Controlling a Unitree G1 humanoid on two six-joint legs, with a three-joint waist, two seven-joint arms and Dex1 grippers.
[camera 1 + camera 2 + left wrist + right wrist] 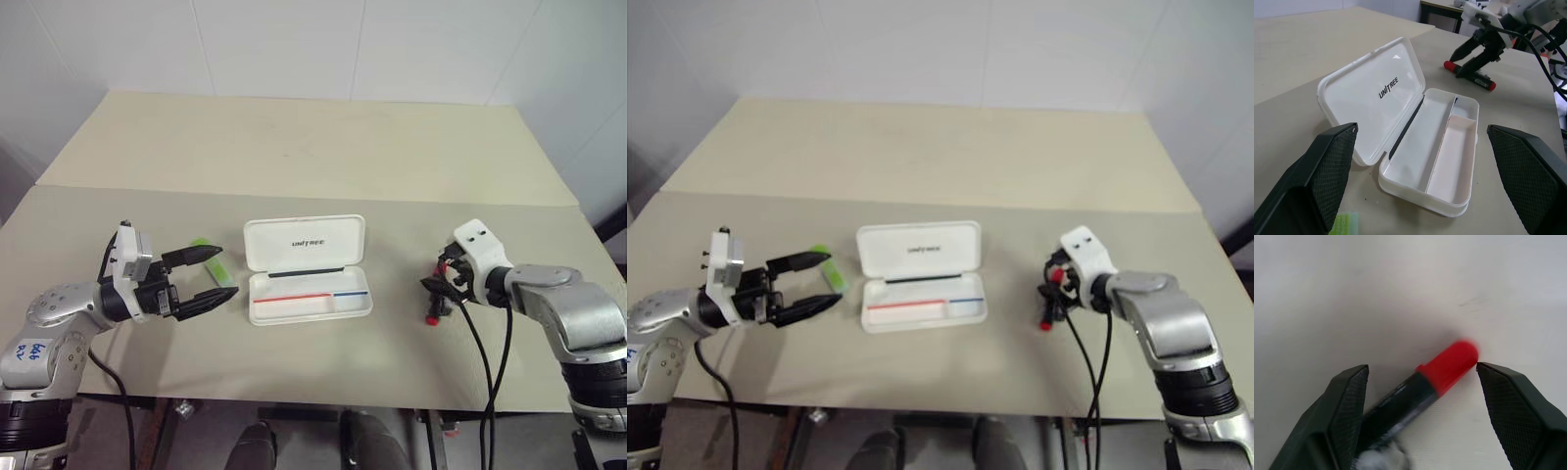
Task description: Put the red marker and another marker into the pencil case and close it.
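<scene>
The white pencil case [307,294] lies open at the table's middle, its "UNITREE" lid [1371,93] tilted back and its tray holding nothing. The red marker [1447,366], black with a red cap, lies on the table to the right of the case. My right gripper [438,290] points down over it, open, with a finger on each side. The light-green highlighter [830,271] lies to the left of the case. My left gripper [227,272] hovers open just above it, pointing at the case, with nothing held. Its upper finger partly covers the highlighter.
The beige table [294,147] reaches far back to a white wall. Its front edge runs just below both arms. Black cables [485,343] hang from my right wrist over that edge.
</scene>
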